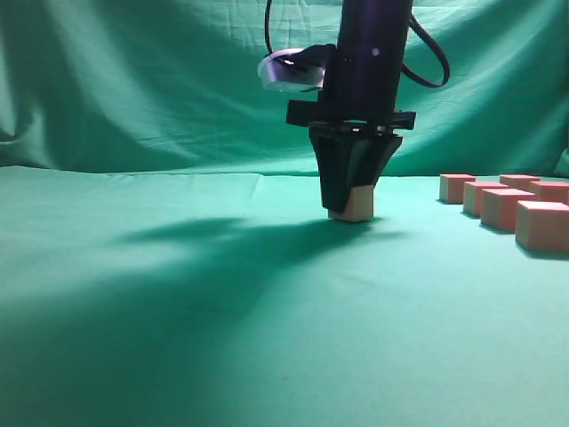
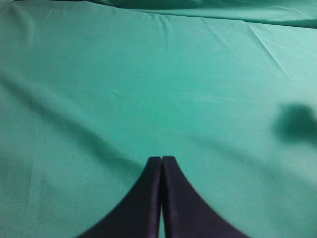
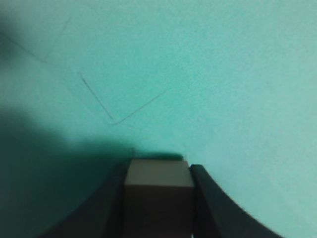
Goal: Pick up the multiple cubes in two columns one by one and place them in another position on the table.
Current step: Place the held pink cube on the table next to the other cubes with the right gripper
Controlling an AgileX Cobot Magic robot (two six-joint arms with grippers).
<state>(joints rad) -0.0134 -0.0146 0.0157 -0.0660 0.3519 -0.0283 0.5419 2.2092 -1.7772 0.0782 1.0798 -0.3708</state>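
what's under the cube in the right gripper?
The cube clamped in the right gripper sits at the table cloth, nothing else visible beneath. Whether it touches or hangs just above is hidden by the fingers and shadow.

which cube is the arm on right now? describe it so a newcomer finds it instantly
Start at the tall black robot arm over the middle of the teal-green cloth table. Between the fingers of its right hand sits one small tan-sided block at table level. Unlike the red-topped blocks clustered at the right edge, it stands alone and gripped.
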